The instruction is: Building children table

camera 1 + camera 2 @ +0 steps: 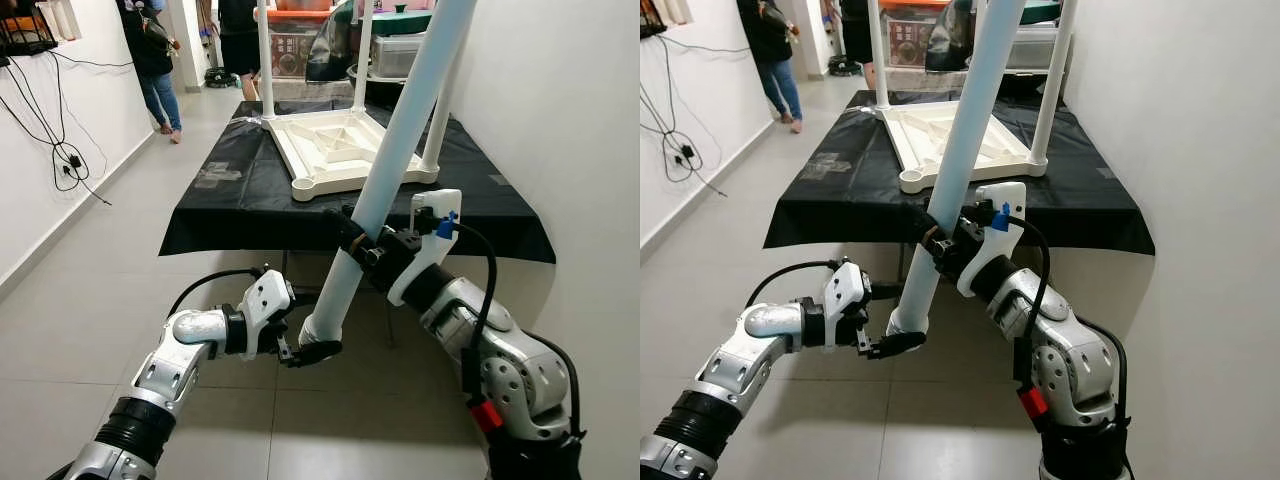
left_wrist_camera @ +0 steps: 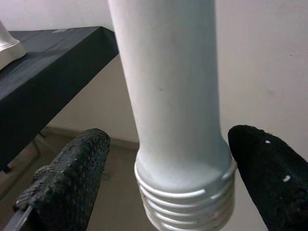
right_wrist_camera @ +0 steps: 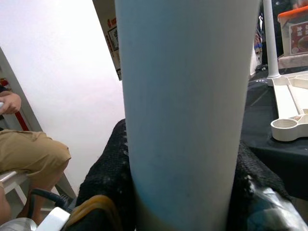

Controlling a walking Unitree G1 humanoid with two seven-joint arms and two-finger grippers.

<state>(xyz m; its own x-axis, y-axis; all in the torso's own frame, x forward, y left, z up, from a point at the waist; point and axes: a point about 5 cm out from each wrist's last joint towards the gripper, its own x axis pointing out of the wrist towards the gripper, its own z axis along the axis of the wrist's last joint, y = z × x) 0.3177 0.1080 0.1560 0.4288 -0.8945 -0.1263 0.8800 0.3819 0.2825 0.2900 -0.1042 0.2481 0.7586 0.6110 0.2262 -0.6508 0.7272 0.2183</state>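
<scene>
The right gripper (image 1: 352,237) clamps the tilted leg (image 1: 385,180) mid-shaft in front of the table (image 1: 230,190), while the left gripper (image 1: 305,350), fingers (image 2: 72,183) apart, brackets its threaded lower end; the upturned tabletop (image 1: 345,145) lies beyond.
</scene>
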